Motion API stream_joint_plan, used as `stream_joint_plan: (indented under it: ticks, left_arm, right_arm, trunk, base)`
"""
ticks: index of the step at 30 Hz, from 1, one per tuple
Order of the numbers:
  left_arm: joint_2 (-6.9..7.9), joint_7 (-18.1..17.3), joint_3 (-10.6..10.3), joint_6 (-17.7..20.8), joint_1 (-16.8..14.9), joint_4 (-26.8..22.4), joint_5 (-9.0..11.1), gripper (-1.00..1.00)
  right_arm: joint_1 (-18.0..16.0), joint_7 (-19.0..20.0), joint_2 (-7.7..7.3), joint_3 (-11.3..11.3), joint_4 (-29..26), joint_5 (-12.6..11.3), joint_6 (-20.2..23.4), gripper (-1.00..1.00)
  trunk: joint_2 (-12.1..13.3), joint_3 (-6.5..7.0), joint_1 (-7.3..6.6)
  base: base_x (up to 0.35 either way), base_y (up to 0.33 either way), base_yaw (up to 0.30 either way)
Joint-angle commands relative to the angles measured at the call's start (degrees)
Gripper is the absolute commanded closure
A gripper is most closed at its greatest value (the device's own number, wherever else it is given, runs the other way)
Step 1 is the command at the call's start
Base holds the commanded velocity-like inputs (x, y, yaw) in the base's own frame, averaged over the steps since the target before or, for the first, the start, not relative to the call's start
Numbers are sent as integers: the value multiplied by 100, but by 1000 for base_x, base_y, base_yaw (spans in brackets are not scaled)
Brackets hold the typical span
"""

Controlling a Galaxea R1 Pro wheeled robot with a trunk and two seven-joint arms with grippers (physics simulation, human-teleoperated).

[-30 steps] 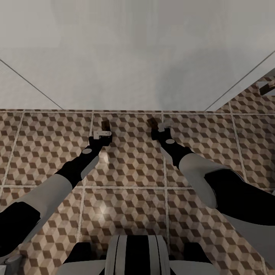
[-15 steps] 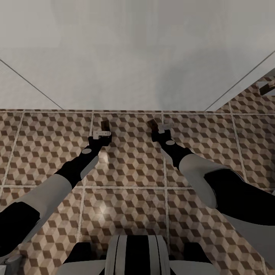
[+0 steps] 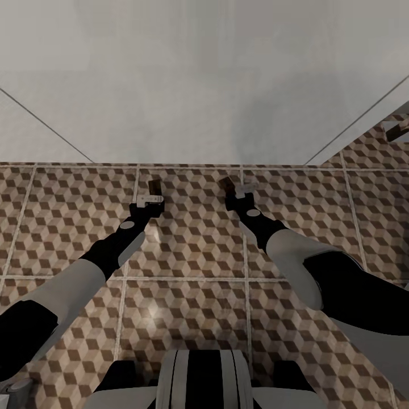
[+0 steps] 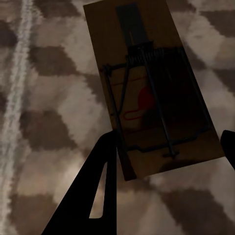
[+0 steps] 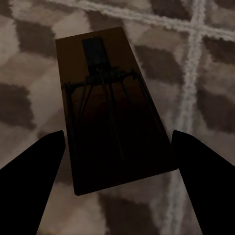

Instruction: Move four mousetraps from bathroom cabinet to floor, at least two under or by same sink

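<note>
Two mousetraps lie low on the cube-patterned bathroom floor (image 3: pixel 187 250), close to the foot of a white wall. The left mousetrap (image 3: pixel 154 186) (image 4: pixel 147 93) is a brown slab with a dark wire spring. My left gripper (image 3: pixel 149 199) is open around its sides, one fingertip (image 4: pixel 108 147) against its edge, and the slab sits skewed between the fingers. The right mousetrap (image 3: pixel 227 183) (image 5: pixel 115 107) rests flat and shaded. My right gripper (image 3: pixel 240 193) straddles it, open, with a sliver of floor showing between each fingertip (image 5: pixel 56 142) and the slab.
A white wall (image 3: pixel 204 85) with thin diagonal seams rises just beyond the traps. At the far right a small dark brown object (image 3: pixel 396 131) lies on the floor beside a grey edge. My base (image 3: pixel 201 380) is at the near edge.
My left gripper and its mousetrap have shifted slightly left. The right gripper's pale finger part drew in a little; its mousetrap has stayed in place.
</note>
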Motion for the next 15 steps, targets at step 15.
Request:
stream_joint_plan:
  ticks: [15]
  left_arm:
    - [9, 46, -50, -8, -5, 11, 44, 100]
  right_arm:
    - [3, -31, -2, 34, 18, 22, -27, 100]
  trunk:
    - [-1, -3, -1]
  base:
    - [0, 0, 0]
